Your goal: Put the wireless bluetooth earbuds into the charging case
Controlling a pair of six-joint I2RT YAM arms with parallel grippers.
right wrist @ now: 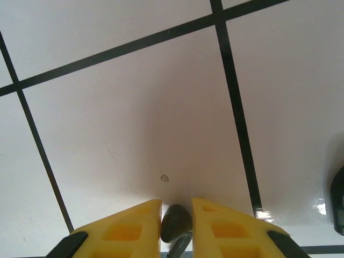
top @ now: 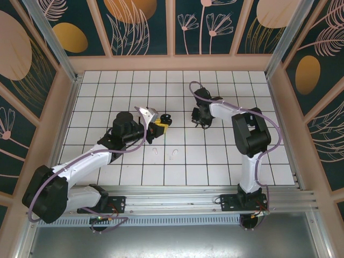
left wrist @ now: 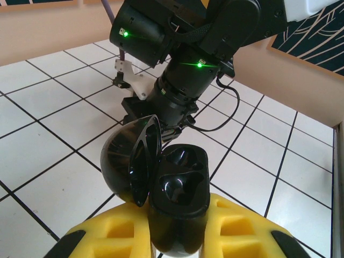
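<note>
The left pincer (left wrist: 177, 239) clamped the open black charging case (left wrist: 180, 183) at its wrist view's bottom centre, lid hinged toward frame left. The right pincer (right wrist: 176, 212) straddled a black earbud (right wrist: 175, 223) close to the desk (right wrist: 134, 134). Two white earbuds (top: 174, 154) lay just below centre of the top view.

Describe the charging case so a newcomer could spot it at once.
On the white tiled table, look near the middle, at the yellow fingertips of the left gripper. The charging case is clamped between them: a glossy black egg-shaped shell with its lid swung open over two empty hollows. The two white earbuds lying on the tiles nearby are far smaller and pale.
</note>
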